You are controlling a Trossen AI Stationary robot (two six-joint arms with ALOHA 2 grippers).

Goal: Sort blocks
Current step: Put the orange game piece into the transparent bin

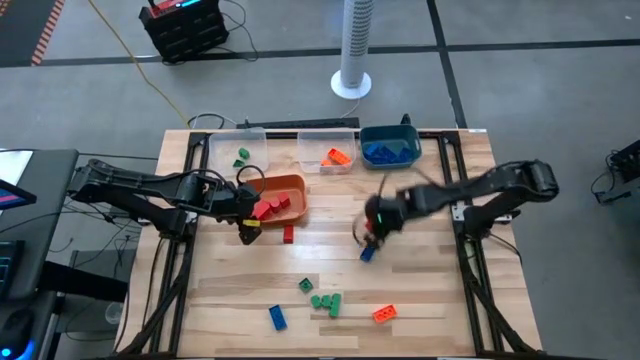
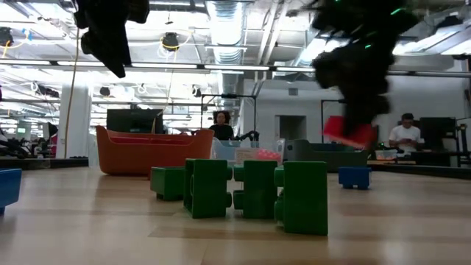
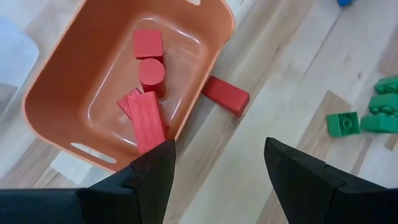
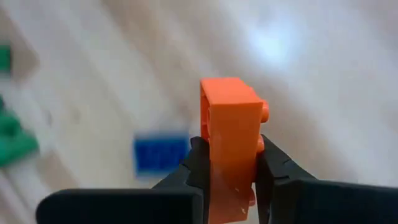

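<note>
My right gripper (image 1: 375, 228) hangs above the table's middle right, shut on an orange block (image 4: 230, 118). The low view shows that block (image 2: 346, 131) well above the wood. A blue block (image 1: 367, 254) lies just below it on the table. My left gripper (image 1: 248, 226) is open beside the orange bin (image 1: 290, 183), which holds several red blocks (image 3: 147, 81). A red block (image 3: 225, 95) lies on the table against the bin's near wall. Green blocks (image 1: 327, 302), a blue block (image 1: 277, 317) and an orange block (image 1: 384, 313) lie near the front edge. My right gripper pinches the orange block between its two fingers (image 4: 196, 165), which sit on opposite side faces of the block's lower half (image 4: 231, 171). The studded face points sideways. The block is lifted clear of the table and sticks out past the fingertips.
Along the far edge stand a clear bin with green blocks (image 1: 243, 155), a clear bin with orange blocks (image 1: 337, 156) and a teal bin with blue blocks (image 1: 389, 148). Bare wood lies between the two grippers. People sit in the room beyond the table.
</note>
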